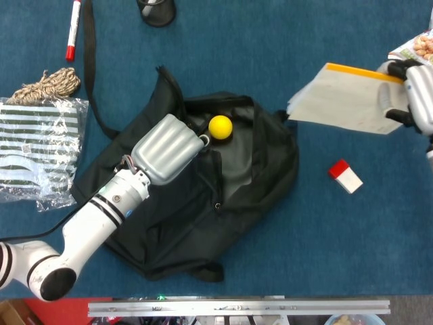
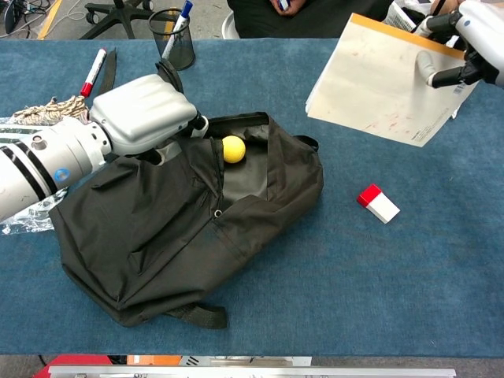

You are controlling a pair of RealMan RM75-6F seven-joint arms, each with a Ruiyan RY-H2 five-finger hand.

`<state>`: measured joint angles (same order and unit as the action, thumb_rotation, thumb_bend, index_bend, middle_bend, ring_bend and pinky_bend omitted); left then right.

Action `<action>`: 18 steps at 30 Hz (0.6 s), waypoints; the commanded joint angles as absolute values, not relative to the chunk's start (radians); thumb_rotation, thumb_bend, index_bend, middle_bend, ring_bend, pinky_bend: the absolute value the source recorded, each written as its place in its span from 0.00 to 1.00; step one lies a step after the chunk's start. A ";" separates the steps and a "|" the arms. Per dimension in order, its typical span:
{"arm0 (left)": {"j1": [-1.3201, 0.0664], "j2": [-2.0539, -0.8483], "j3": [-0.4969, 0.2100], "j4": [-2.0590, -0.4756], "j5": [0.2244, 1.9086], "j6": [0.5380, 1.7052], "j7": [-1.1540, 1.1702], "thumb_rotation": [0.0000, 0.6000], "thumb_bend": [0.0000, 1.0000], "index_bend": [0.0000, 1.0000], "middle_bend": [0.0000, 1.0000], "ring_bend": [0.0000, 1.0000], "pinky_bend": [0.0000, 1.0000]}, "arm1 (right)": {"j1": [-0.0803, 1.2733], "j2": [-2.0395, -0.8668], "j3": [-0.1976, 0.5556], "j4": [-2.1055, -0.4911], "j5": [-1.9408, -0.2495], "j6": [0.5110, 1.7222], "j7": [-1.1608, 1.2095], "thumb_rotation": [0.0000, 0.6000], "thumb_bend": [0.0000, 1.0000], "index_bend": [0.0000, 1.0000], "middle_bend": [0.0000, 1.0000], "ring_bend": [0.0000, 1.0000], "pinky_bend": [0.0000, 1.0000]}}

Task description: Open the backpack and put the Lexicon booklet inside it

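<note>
Now the backpack (image 2: 197,236) lies mouth-open, a yellow ball (image 2: 233,149) showing inside its opening. The left hand (image 2: 142,114) grips the flap at the bag's upper left edge, lifting it — fingers curled on the fabric, as far as the views show. The right hand (image 2: 465,47) pinches the Lexicon booklet (image 2: 386,79) by its far edge, up and right of the backpack (clear of the table). The risk: the limp flap slipping from the grip and closing the mouth — or the floppy booklet catching the rim.
</note>
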<state>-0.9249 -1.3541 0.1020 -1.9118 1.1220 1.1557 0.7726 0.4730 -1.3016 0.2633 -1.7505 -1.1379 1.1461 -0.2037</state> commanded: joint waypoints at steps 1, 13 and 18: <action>-0.911 -1.349 0.104 -1.926 1.136 1.159 0.785 1.00 0.47 0.53 0.50 0.53 0.59 | 0.491 -1.316 0.271 -1.762 -1.122 1.126 -0.191 1.00 0.52 0.80 0.59 0.45 0.60; -0.866 -1.344 0.085 -1.970 1.134 1.165 0.838 1.00 0.47 0.53 0.50 0.52 0.59 | 0.555 -1.395 0.323 -1.794 -0.976 1.042 -0.094 1.00 0.52 0.80 0.59 0.45 0.60; -0.854 -1.346 0.079 -1.984 1.136 1.170 0.859 1.00 0.47 0.53 0.50 0.52 0.59 | 0.580 -1.399 0.350 -1.830 -0.877 0.994 -0.059 1.00 0.52 0.80 0.59 0.46 0.60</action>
<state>-0.8570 -1.3461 0.0804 -1.9798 1.1342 1.1682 0.8547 0.5630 -1.3939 0.3312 -1.8075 -0.9224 1.0217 -0.0825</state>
